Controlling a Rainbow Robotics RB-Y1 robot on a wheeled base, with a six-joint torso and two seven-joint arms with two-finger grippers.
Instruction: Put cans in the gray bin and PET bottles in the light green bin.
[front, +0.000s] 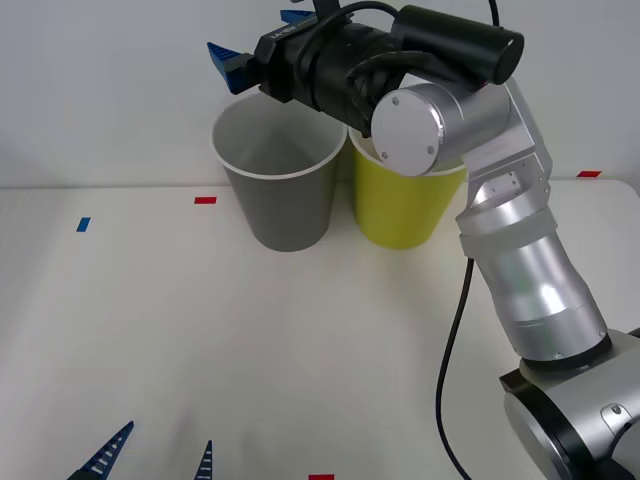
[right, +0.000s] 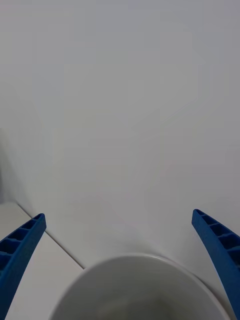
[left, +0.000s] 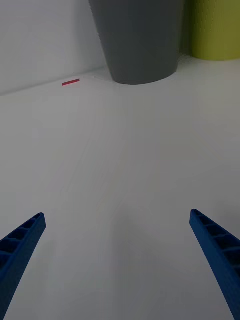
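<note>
The gray bin (front: 285, 200) stands at the back of the white table, and the light green bin (front: 400, 212) touches its right side. Above the gray bin's white rim hovers my right gripper (front: 255, 35), open, with nothing between its blue fingers. In the right wrist view the gray bin's rim (right: 135, 261) lies just below the right gripper (right: 117, 217). My left gripper (front: 165, 442) rests open and empty at the table's near edge. The left wrist view has the gray bin (left: 140, 40) and the light green bin (left: 217, 27) far ahead of the left gripper (left: 117, 217). Cans and PET bottles are out of view.
Small tape marks lie on the table: red (front: 205, 200) and blue (front: 83, 224) at the back left, red (front: 588, 174) at the back right, red (front: 321, 477) at the front edge. A white wall rises behind the bins. A black cable (front: 450, 380) hangs beside my right arm.
</note>
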